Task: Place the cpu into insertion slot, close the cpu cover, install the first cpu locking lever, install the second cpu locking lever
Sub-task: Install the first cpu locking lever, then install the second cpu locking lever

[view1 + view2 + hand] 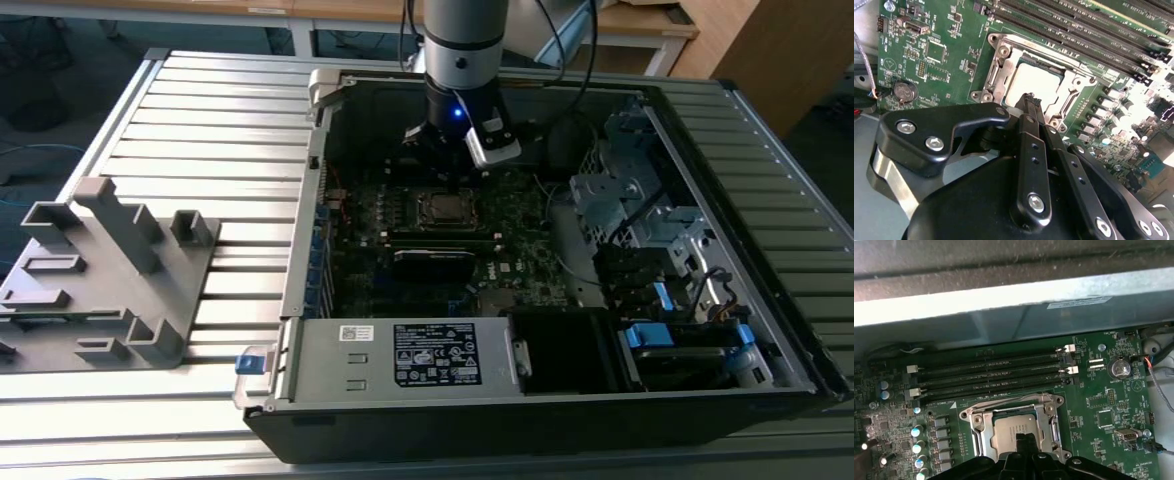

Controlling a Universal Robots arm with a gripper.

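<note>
We saw the chip (1036,82) seated in its socket (1013,432) under the metal cover (1004,60) while our gripper (1030,102), fingertips pinched narrow and empty, hovered just above; any lever work, we judged, needed a slow, square approach.

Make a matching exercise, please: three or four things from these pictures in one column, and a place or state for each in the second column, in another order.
Column one:
1. cpu
2. cpu cover
3. gripper
4. coin battery

Column two:
A. round, on the green board, away from the socket
B. lying in the insertion slot
C. hanging just above the socket
D. silver frame around the chip

Pairs: 1-B, 2-D, 3-C, 4-A
</note>
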